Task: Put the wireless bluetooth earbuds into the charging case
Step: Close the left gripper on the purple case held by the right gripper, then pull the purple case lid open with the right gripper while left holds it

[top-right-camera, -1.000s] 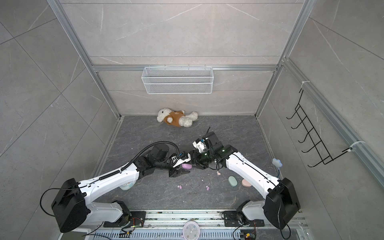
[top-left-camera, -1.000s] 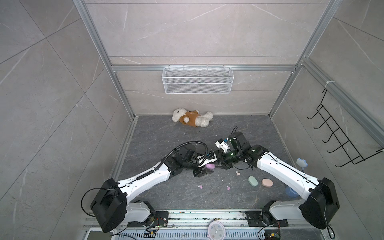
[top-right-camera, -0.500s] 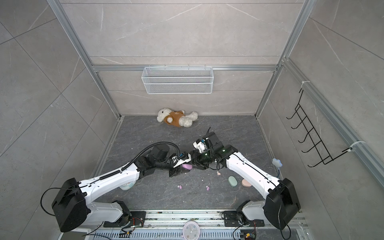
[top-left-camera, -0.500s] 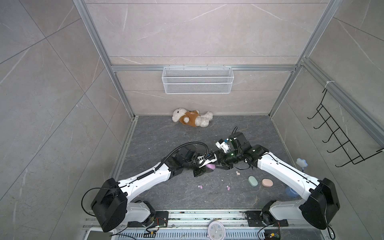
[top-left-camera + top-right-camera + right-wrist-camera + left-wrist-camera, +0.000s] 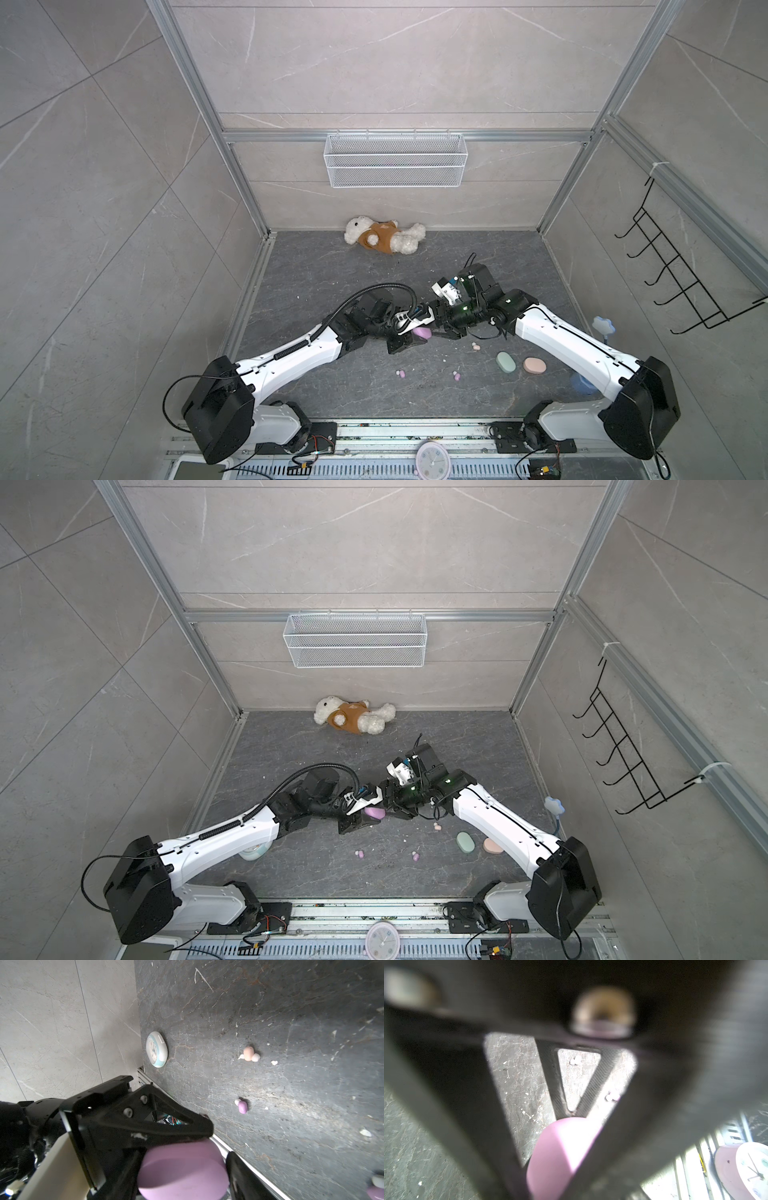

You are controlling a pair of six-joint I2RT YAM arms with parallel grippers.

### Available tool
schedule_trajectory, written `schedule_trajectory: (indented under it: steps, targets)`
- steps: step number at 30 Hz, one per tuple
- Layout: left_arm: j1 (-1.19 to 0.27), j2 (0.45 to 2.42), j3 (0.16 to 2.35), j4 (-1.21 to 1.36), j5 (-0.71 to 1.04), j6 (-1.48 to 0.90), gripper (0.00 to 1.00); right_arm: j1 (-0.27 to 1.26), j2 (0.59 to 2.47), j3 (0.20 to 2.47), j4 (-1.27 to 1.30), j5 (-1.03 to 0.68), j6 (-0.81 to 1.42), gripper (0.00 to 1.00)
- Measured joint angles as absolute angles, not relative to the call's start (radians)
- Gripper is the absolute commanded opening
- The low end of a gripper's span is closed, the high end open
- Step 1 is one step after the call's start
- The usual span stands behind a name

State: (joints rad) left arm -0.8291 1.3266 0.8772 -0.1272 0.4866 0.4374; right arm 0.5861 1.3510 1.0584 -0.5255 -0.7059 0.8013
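The left gripper [image 5: 414, 334] is clamped tight on the lilac case [image 5: 424, 332], probably to steady it for opening. The right gripper [image 5: 445, 329] sits at the case, its jaws open around it. 2 lilac earbuds [image 5: 401, 374] and a peach earbud [image 5: 476, 346] lie loose on the floor [image 5: 332, 299] nearby, not yet inserted.

Landmark: lilac case [image 5: 424, 332], mid-table [image 5: 332, 270].
- At the case: left end effector [image 5: 415, 336] clamped around it; right end effector [image 5: 441, 330] open around it from the right side. Both arms bar the flanks.
- Rail side of the case: lilac earbud [image 5: 401, 374], second lilac earbud [image 5: 457, 377], peach earbud [image 5: 476, 346], mint case [image 5: 505, 362] and peach case [image 5: 534, 365] litter the table.
- Behind the case: bare table up to the teddy bear [image 5: 384, 237] at the back wall.
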Motion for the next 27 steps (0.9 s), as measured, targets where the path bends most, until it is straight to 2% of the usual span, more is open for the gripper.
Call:
schedule_trajectory:
  steps: [9, 17, 27]
  targets:
    - [-0.833, 1.325, 0.886, -0.126, 0.506, 0.423, 0.34, 0.545, 1.309, 1.057, -0.527, -0.699, 0.803, 0.83]
    - [-0.838, 1.315, 0.873, -0.113, 0.520, 0.358, 0.33, 0.470, 1.223, 1.045, -0.551, -0.691, 0.792, 0.86]
    - [-0.837, 1.312, 0.862, 0.043, 0.739, 0.168, 0.35, 0.408, 1.017, 1.038, -0.763, -0.520, 0.463, 0.86]
